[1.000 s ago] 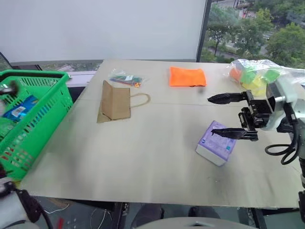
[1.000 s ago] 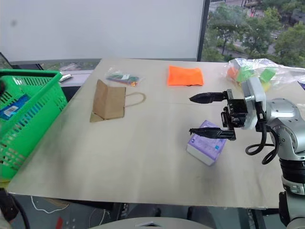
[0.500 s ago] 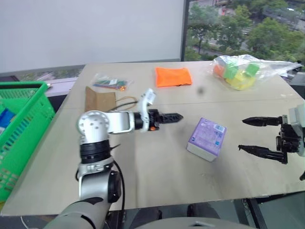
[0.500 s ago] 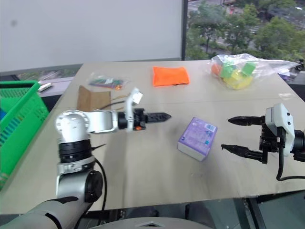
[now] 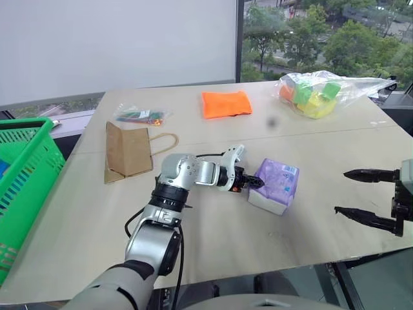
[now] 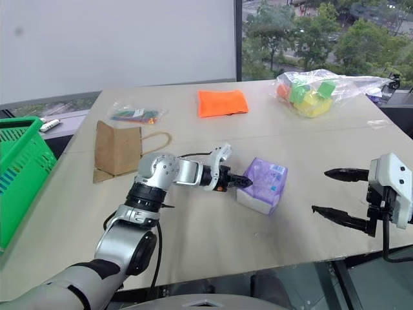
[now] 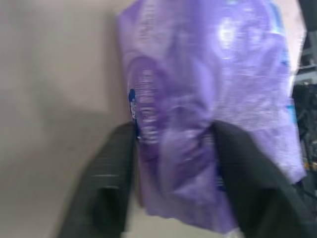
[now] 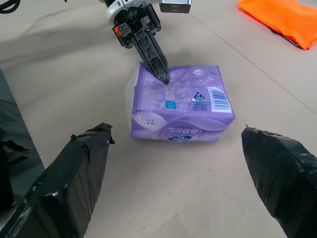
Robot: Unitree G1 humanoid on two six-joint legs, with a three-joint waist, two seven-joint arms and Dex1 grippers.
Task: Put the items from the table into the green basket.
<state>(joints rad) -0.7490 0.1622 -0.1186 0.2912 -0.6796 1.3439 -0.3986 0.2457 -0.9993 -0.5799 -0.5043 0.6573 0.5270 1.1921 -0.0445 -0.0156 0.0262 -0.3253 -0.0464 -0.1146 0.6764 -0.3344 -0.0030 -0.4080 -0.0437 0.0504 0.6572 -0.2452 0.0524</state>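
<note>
L gripper point(image 5: 253, 184) pinching purple tissue pack point(image 5: 276, 186) edge.

Soft daylight comes through the window point(image 5: 322, 32) behind the table point(image 5: 310, 161), lighting it evenly. Shadows near the tissue pack point(image 5: 276, 185) are faint and short. The clear bag point(image 5: 319, 90) beside the window glints. In the left wrist view the pack is blurred, perhaps from closeness, its print unreadable. The head views stay sharp.
</note>
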